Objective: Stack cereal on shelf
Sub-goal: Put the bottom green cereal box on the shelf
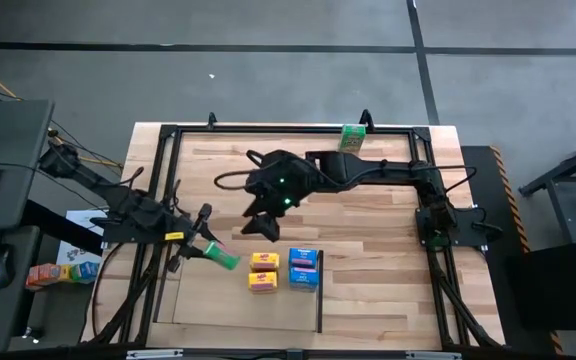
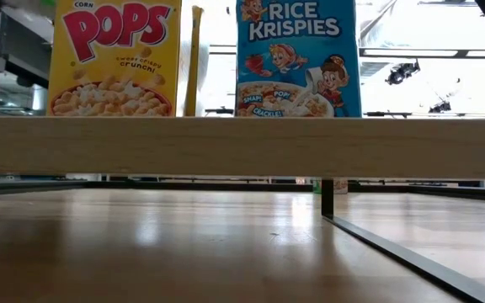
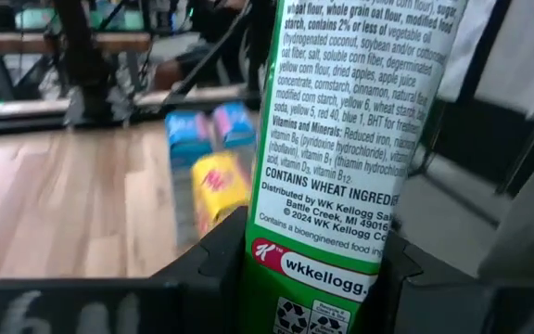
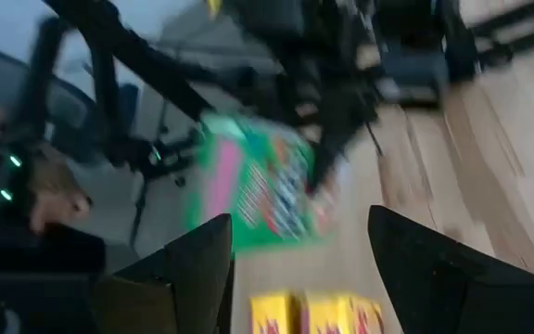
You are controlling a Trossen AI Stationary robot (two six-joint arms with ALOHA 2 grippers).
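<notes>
The left claw [image 1: 208,250] is clamped on a green cereal box [image 1: 222,258], held clear of the tabletop [image 1: 368,210] at about nine o'clock from the yellow boxes [image 1: 263,270], likely so it can join them on the shelf [image 1: 319,300]. The blue boxes [image 1: 304,268] sit at three o'clock from the yellow pair. The right claw [image 1: 260,228] hangs at twelve o'clock above them, fingers spread and empty. Another green box [image 1: 353,136] waits at the far edge.

A robotics lab is showing: grey concrete floor [image 1: 268,25] at frame top, black metal rig frame [image 1: 298,128] bordering the wooden table [image 1: 368,215].
</notes>
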